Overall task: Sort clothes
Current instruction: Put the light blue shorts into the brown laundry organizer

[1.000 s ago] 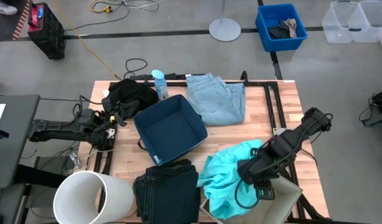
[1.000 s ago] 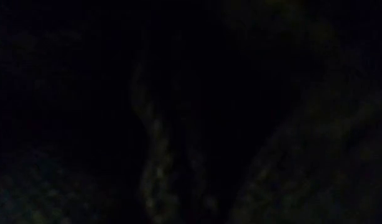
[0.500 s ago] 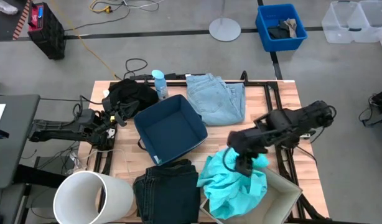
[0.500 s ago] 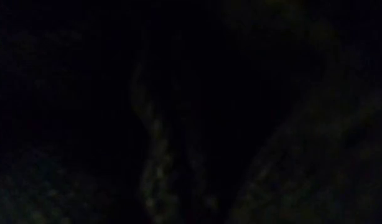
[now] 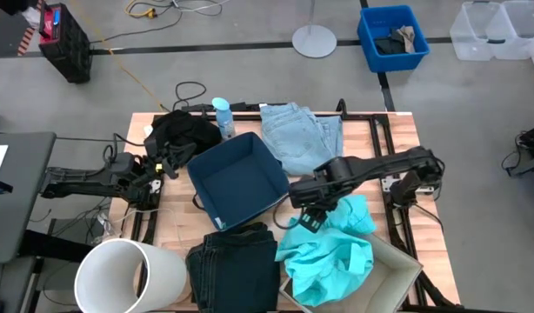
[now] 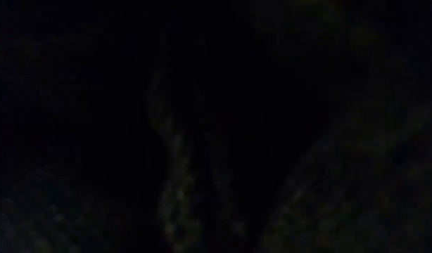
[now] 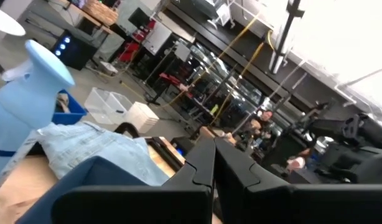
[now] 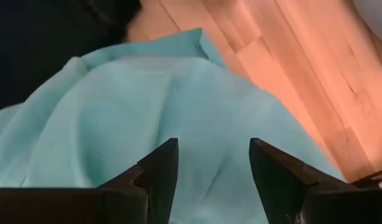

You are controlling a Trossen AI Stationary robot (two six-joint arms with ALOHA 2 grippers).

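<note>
High view: navy bin [image 5: 239, 180] at table centre, nothing visible inside. Blue crate [image 5: 391, 36] on far floor holds small dark and tan items. White bucket [image 5: 128, 276] near left. Right gripper [image 5: 308, 219] over far-left edge of turquoise top [image 5: 328, 253]; left gripper [image 5: 165, 162] beside black garment [image 5: 182, 132].

Low view: dark, nothing readable.

Left wrist view: fingers [image 7: 200, 171] pressed together; pale jeans [image 7: 94, 146] beyond.

Right wrist view: fingers [image 8: 160, 167] spread wide, empty, turquoise top just beneath.

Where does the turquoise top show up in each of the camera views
High view: turquoise top lies near the table's front edge, right of the dark navy jeans, under the open right gripper.
Low view: too dark to tell.
Left wrist view: not in it.
Right wrist view: covers the lower and middle part of the picture, beyond the open fingers.
Shared landmark: the wooden table.
</note>
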